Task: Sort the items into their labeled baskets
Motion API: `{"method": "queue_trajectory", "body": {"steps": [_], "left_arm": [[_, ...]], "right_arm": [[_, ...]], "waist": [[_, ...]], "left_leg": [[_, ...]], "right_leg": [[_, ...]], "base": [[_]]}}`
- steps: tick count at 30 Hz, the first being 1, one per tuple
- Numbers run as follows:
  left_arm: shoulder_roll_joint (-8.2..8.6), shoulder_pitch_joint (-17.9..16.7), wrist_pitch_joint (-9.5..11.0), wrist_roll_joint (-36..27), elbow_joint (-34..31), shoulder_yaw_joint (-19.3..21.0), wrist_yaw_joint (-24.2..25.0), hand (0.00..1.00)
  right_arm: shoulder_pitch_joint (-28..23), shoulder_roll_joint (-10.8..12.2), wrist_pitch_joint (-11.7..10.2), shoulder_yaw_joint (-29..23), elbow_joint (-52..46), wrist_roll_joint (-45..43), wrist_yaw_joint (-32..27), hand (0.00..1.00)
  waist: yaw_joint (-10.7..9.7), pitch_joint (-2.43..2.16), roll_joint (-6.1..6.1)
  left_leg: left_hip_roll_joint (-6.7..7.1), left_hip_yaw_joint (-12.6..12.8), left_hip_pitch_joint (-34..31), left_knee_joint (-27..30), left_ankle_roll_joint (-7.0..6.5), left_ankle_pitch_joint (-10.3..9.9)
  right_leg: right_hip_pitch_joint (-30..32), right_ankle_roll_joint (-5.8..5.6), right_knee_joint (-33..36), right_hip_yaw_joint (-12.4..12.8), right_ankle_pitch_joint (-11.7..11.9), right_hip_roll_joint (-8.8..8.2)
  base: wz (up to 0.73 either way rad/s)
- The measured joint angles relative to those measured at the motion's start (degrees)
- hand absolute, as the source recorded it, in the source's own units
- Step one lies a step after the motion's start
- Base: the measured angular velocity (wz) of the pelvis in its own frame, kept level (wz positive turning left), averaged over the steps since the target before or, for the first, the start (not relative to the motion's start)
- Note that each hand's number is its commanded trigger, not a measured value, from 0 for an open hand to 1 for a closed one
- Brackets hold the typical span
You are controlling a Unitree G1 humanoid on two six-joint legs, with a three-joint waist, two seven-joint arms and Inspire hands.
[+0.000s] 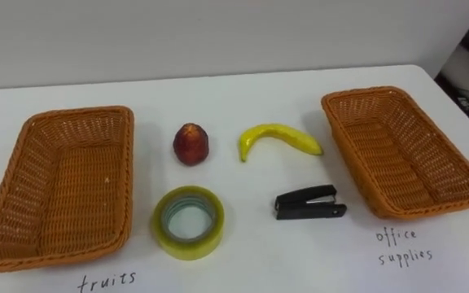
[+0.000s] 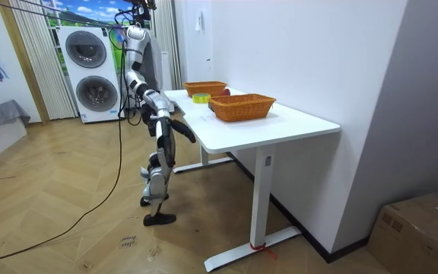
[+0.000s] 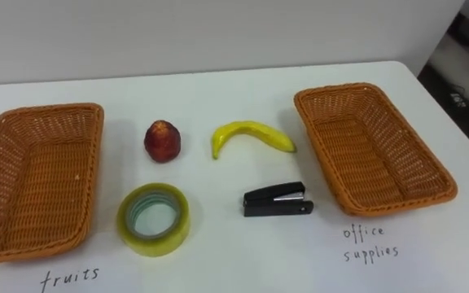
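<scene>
On the white table (image 1: 243, 98) lie a red peach (image 1: 191, 144), a yellow banana (image 1: 279, 137), a yellow-green roll of tape (image 1: 212, 234) and a black stapler (image 1: 309, 203). All lie between two empty wicker baskets. The left basket (image 1: 72, 114) has the handwritten word for fruits in front of it. A handwritten label for office supplies sits before the right basket (image 1: 365, 91). In the room view I stand at the table's long side, and my right hand (image 2: 190, 138) hangs lowered just below the table's edge.
The table's far edge meets a white wall. Its right end drops off beside the right basket. Two stacked washing machines (image 2: 93, 72) stand behind me, and a cardboard box (image 2: 424, 228) sits on the floor at the room view's right.
</scene>
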State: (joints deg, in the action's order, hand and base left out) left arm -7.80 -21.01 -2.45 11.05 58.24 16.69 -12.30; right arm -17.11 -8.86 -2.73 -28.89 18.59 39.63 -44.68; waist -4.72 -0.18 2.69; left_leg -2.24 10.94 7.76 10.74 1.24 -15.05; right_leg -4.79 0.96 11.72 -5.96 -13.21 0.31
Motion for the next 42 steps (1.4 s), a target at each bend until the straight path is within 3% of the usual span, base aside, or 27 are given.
{"method": "queue_trajectory", "body": {"steps": [5,9,17,22,27,30,31,33,36,42], "left_arm": [[0.08,0.0,0.4,0.0,-0.4,0.0,0.1,0.0],[-0.15,0.1,0.4,-0.1,-0.4,-0.1,0.1,0.0],[-0.74,0.1,0.0,0.4,1.3,-1.5,0.0,0.0],[-0.8,0.3,0.1,1.0,1.6,-2.4,0.0,0.0],[-1.19,1.5,0.6,2.4,3.2,-2.4,0.0,0.0],[-1.19,1.6,0.6,3.3,3.6,-2.4,0.2,0.0],[-1.2,1.7,0.6,3.7,3.6,-2.4,0.3,0.0],[-1.37,2.0,0.5,3.7,3.7,-2.4,0.5,0.0],[-1.69,2.5,0.4,4.0,4.0,-2.6,0.7,0.0],[-1.72,2.9,-0.2,6.2,4.9,-3.4,2.0,0.0]], "right_arm": [[0.2,-0.1,-2.1,-1.8,-6.7,-2.0,-4.6,0.0],[0.9,-2.1,-4.1,-2.0,-13.4,-4.3,-7.9,0.0],[2.1,-3.6,-4.2,-1.9,-27.6,-18.9,-11.0,0.0],[6.4,-5.0,-4.1,-1.6,-32.8,-25.7,-12.1,0.0],[8.6,-7.9,-4.3,-1.4,-38.2,-30.1,-11.1,0.0],[12.2,-8.5,-4.8,-1.0,-40.0,-34.7,-10.5,0.0],[13.2,-9.1,-4.8,-0.6,-40.1,-36.9,-9.8,0.0],[14.4,-10.1,-4.8,0.7,-40.1,-38.3,-8.7,0.0],[15.7,-10.2,-4.6,2.5,-40.1,-39.6,-6.6,0.0],[19.3,-10.9,-4.5,5.0,-40.1,-45.7,-1.0,0.0]], "waist": [[0.0,0.13,0.16],[0.2,0.32,-0.06],[0.3,0.18,0.95],[1.0,0.15,2.08],[2.1,0.03,2.18],[2.8,0.23,2.92],[3.1,0.48,2.6],[3.4,0.25,2.44],[4.1,0.54,3.18],[5.2,0.5,3.06]], "left_leg": [[0.04,0.0,0.0,-0.1,0.0,0.0],[0.01,0.0,-0.4,-0.1,0.0,0.0],[0.02,-0.7,-1.3,0.0,-0.13,0.1],[0.0,-0.8,-1.4,0.0,-0.14,0.1],[-0.05,-0.9,-1.1,0.0,-0.14,0.1],[-0.07,-1.2,-1.1,0.0,-0.15,0.1],[-0.07,-1.5,-1.1,0.0,-0.15,0.1],[-0.07,-1.7,-1.0,0.0,-0.22,0.1],[-0.11,-1.8,-0.5,0.1,-0.25,0.2],[-0.08,-2.0,-1.2,0.6,-0.33,0.2]], "right_leg": [[0.1,-0.01,-0.1,-0.1,0.0,-0.04],[0.9,-0.02,-0.1,0.0,0.0,0.0],[1.0,-0.01,-0.2,-1.2,0.0,-0.12],[1.1,0.0,-0.1,-1.5,0.0,-0.12],[0.8,0.04,0.1,-1.7,0.0,-0.1],[0.6,0.08,0.1,-2.0,0.1,-0.1],[0.6,0.11,0.1,-2.1,0.1,-0.08],[0.4,0.13,0.0,-2.3,0.1,-0.08],[-0.1,0.17,0.0,-2.6,0.1,-0.06],[0.1,0.16,0.6,-2.6,0.2,-0.23]], "base": [[0.0],[0.0],[0.07],[0.02],[0.01],[0.01],[0.0],[0.08],[0.05],[0.0]]}}
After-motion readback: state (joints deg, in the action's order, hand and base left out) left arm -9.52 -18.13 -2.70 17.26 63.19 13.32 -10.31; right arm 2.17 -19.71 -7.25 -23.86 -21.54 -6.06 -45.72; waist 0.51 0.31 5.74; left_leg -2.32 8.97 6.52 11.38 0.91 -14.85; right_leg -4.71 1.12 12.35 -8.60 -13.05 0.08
